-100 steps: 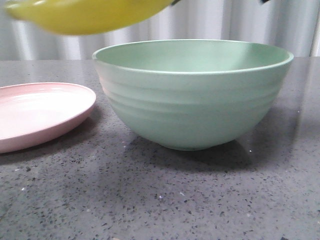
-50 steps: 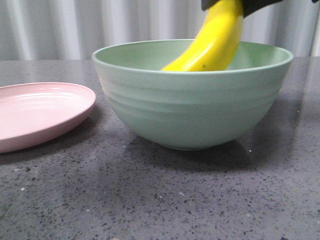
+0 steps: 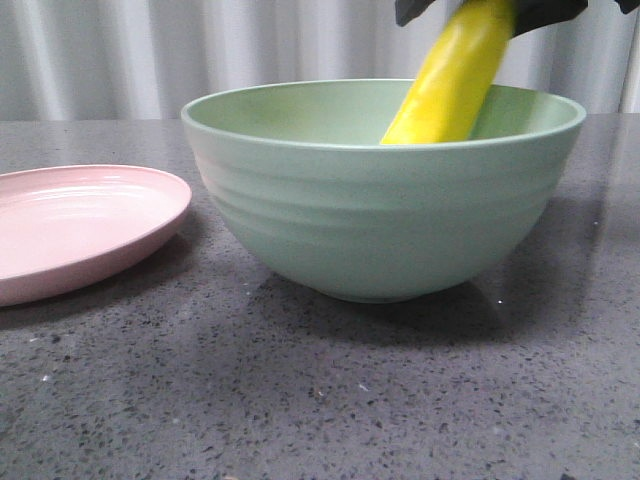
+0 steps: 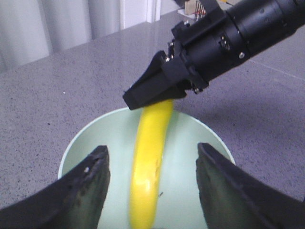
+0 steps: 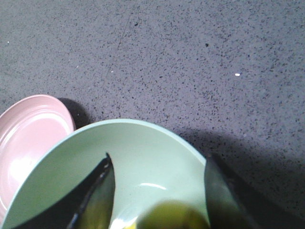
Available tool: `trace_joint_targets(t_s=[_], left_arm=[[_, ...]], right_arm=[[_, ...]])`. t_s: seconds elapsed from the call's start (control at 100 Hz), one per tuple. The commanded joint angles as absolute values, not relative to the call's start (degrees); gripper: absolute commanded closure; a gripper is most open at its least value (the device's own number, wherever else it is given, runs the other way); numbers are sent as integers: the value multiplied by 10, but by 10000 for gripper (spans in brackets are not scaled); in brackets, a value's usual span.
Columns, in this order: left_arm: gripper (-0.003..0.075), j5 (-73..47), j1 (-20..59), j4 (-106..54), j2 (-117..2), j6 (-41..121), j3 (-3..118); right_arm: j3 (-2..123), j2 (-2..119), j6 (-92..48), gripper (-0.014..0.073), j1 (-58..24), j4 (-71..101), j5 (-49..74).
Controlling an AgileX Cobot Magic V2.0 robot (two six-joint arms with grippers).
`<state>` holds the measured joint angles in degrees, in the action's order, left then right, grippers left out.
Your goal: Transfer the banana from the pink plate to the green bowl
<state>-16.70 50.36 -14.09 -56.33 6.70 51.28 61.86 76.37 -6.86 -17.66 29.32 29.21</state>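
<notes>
Banana (image 3: 452, 80) (bright yellow, tilted) between open right jaws, dips into green bowl (image 3: 380, 215).

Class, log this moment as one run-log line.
right gripper: open around banana | banana: lower end inside green bowl | pink plate: bare | left gripper: open
</notes>
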Motion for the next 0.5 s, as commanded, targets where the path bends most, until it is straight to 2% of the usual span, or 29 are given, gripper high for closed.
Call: trace_joint_targets(t_s=[0.0, 0.13, 0.21, 0.28, 0.39, 0.45, 0.49], left_arm=[[344, -110, 508, -144, -555, 68, 533], [352, -110, 508, -134, -555, 68, 533], [424, -108, 508, -134, -555, 68, 533], [537, -112, 508, -134, -553, 68, 533], [741, -126, 508, -134, -539, 68, 531], [741, -130, 508, -134, -531, 68, 526], [741, -130, 508, -134, -522, 68, 519]], right_arm=[[638, 744, -74, 249, -176, 293, 260], [638, 720, -75, 249, -176, 244, 261], [638, 699, -75, 270, -176, 224, 267], [636, 678, -75, 350, -176, 210, 282], [634, 639, -75, 548, -176, 183, 294], [628, 612, -75, 648, -176, 171, 292], [622, 597, -75, 663, -176, 164, 290]])
